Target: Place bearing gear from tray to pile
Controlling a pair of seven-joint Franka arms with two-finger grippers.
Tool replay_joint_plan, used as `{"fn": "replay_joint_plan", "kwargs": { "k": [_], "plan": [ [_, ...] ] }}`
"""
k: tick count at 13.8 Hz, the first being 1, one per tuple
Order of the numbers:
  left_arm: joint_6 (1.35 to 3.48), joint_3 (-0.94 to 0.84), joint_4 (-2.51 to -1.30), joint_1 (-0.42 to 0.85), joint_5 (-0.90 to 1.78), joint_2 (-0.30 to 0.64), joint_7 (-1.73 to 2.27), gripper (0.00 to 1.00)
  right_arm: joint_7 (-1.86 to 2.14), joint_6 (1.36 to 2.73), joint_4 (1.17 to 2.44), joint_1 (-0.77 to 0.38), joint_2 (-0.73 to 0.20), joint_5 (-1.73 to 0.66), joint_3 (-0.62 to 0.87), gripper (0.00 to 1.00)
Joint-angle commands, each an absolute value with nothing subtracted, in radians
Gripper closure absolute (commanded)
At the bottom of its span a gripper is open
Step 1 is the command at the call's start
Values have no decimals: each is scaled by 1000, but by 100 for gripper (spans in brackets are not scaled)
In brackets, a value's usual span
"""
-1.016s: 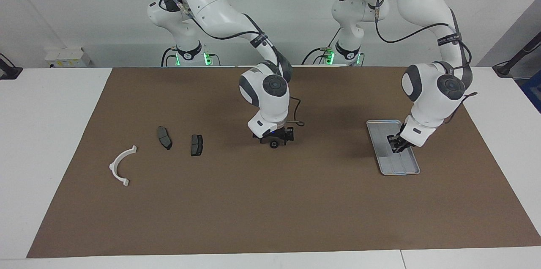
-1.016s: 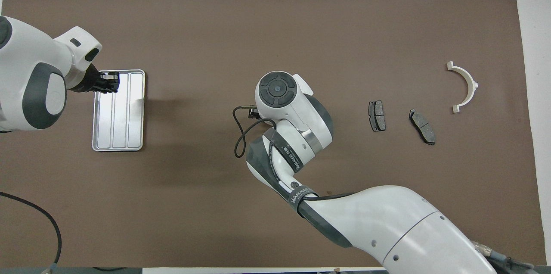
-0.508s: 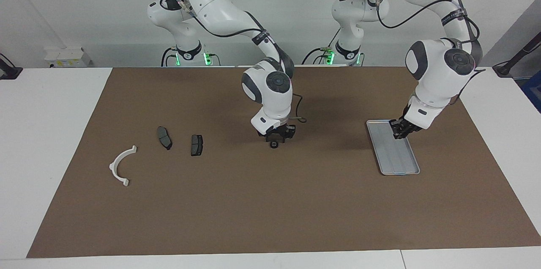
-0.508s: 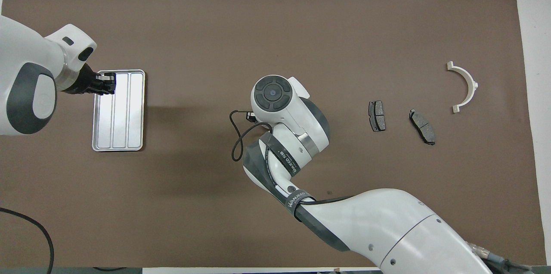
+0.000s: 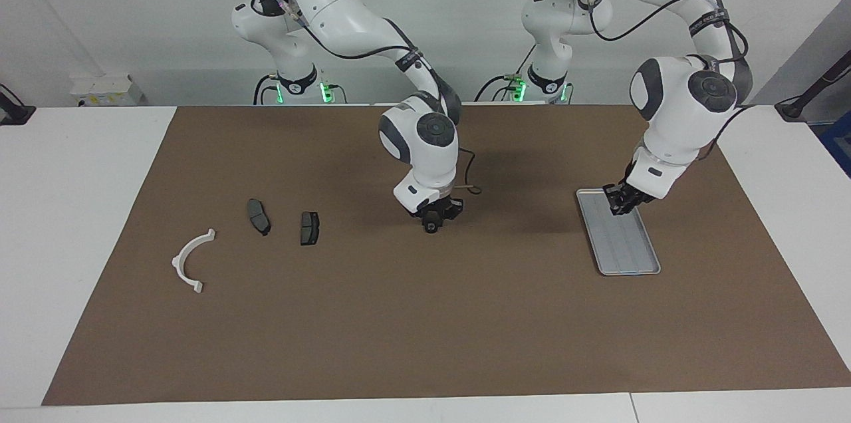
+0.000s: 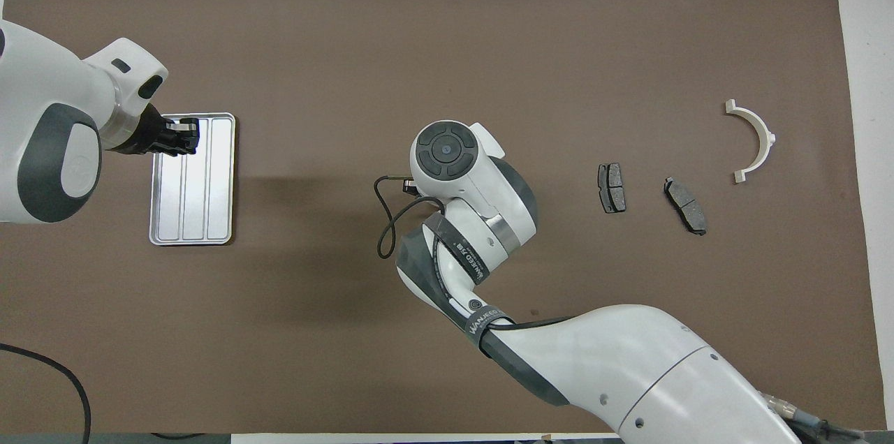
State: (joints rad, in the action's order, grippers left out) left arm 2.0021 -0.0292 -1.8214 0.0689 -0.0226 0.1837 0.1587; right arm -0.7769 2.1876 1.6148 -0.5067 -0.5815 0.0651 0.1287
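The bearing gear [image 5: 431, 228], a small dark round part, lies on the brown mat midway between the tray and the pile. My right gripper [image 5: 434, 219] stands straight down over it with its fingers drawn in against the gear. In the overhead view the right arm's wrist hides both. The silver tray [image 5: 628, 247] [image 6: 192, 210] lies toward the left arm's end and holds nothing that shows. My left gripper [image 5: 618, 202] [image 6: 184, 137] hangs closed on a small part over the tray's end nearer the robots. The pile is a white half-ring bracket [image 5: 191, 262] [image 6: 756, 139] and two dark brake pads [image 5: 258, 216] [image 6: 612, 188].
The second brake pad [image 5: 309, 227] [image 6: 685, 204] lies nearest the gear, several hands' widths toward the right arm's end. A brown mat [image 5: 425, 330] covers the white table. A loose black cable [image 6: 384, 220] loops off the right wrist.
My right gripper's fingers have closed in from wide open onto the gear, which stays on the mat. My left gripper has risen a little higher over the tray's nearer end.
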Motion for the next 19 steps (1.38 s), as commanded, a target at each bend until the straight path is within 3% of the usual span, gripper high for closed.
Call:
{"fn": "replay_joint_plan", "kwargs": {
  "k": [1, 2, 3, 9, 12, 16, 19],
  "plan": [
    [1983, -21, -1829, 83, -26, 167, 186, 100, -795, 2212, 1654, -500, -557, 61, 133, 91],
    [1983, -21, -1830, 86, -26, 167, 187, 100, -796, 2204, 1652, -500, -555, 63, 133, 98],
    [1983, -21, -1830, 87, -26, 166, 190, 100, -796, 2198, 1649, -500, -557, 64, 132, 100],
    [1997, -21, -1832, 103, -26, 164, 224, 100, -753, 2036, 1533, -453, -528, 78, 129, 100],
    [2003, -23, -1827, 149, -15, 167, 285, 100, -611, 1973, 1532, -358, -447, 74, 129, 100],
    [2023, -21, -1784, 306, 12, 181, 510, 100, -295, 1901, 1537, -154, -376, 58, 132, 100],
    [2023, -21, -1700, 453, 17, 256, 728, 100, -41, 1894, 1572, -8, -362, 58, 130, 100]
  ]
}}
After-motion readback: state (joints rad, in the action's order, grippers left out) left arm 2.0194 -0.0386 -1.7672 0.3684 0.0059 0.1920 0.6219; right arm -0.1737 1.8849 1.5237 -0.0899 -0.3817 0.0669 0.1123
